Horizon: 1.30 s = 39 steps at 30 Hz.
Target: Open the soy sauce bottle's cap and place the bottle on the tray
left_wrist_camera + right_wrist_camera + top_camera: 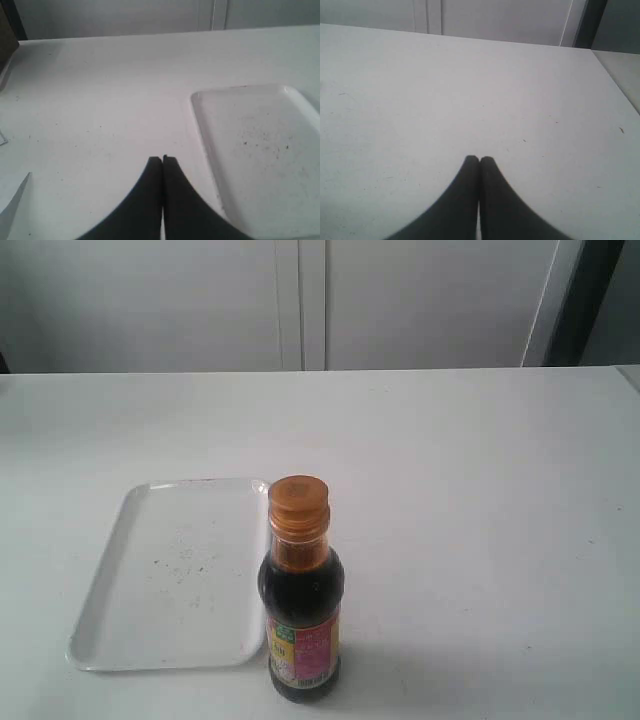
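A wide white table (480, 500) fills the scene, backed by pale cabinet doors (300, 300). On its left part lies the tray (130, 580), white and shallow with a raised rim and rounded corners, flat on the surface and holding only a scatter of dark specks. Just beside the tray's right edge, near the front of the table, the bottle (301, 615) stands upright on the table, not on the tray; in the exterior view its body overlaps the tray's rim, so whether they touch cannot be told. It is filled with dark liquid and wears a yellow, pink and green label low on its body. The cap (298, 502) sits closed on the narrow neck, orange-gold and round. In the left wrist view the left gripper (162, 159) hangs over bare table with its two dark fingers pressed together, holding nothing, the tray just beside it. The right gripper (479, 159) is likewise clenched and empty above bare table.
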Tool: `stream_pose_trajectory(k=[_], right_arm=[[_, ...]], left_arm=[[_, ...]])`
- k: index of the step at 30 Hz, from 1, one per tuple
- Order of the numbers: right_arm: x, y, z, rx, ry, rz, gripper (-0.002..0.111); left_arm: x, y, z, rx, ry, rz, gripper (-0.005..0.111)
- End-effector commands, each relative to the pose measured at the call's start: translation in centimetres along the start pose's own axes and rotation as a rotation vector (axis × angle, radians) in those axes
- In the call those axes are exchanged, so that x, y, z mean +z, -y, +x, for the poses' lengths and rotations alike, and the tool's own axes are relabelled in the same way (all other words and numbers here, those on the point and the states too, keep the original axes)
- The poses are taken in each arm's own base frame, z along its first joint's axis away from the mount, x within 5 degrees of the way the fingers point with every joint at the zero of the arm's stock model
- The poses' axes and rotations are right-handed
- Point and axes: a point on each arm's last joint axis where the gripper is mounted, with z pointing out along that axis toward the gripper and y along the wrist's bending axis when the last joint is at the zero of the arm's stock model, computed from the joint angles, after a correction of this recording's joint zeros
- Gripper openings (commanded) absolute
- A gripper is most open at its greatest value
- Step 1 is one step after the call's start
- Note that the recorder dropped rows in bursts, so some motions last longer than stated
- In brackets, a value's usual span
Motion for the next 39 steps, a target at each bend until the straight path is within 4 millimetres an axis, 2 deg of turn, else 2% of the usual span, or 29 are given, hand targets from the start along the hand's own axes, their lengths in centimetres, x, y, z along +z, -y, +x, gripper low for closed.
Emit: stream_pose_trajectory(k=[1,11,17,24,32,39], right_arm=[[0.0,0.0,0.1,0.007,0.01,0.006,0.0],[0.0,0.0,0.1,0.007,0.01,0.006,0.0],[0.0,0.0,0.1,0.007,0.01,0.006,0.0],[0.0,0.0,0.1,0.007,0.01,0.006,0.0],[0.0,0.0,0.1,0.007,0.01,0.006,0.0],[0.0,0.0,0.1,0.006,0.008,0.006,0.0]], left_arm=[[0.0,-0.1,-0.7,-0.065,0.088,-0.006,0.0],[-0.7,-0.3,-3.4,-0.198,0.401,0.0,0.0],[-0.8,-0.2,-4.0,-0.153,0.423,0.011,0.0],[-0.4,0.0,-7.0,-0.088,0.399,0.022,0.0],[1.6,0.6,-11.0,0.002,0.398,0.076,0.0],[4.8,1.4,-13.0,0.102,0.37,0.154,0.0]])
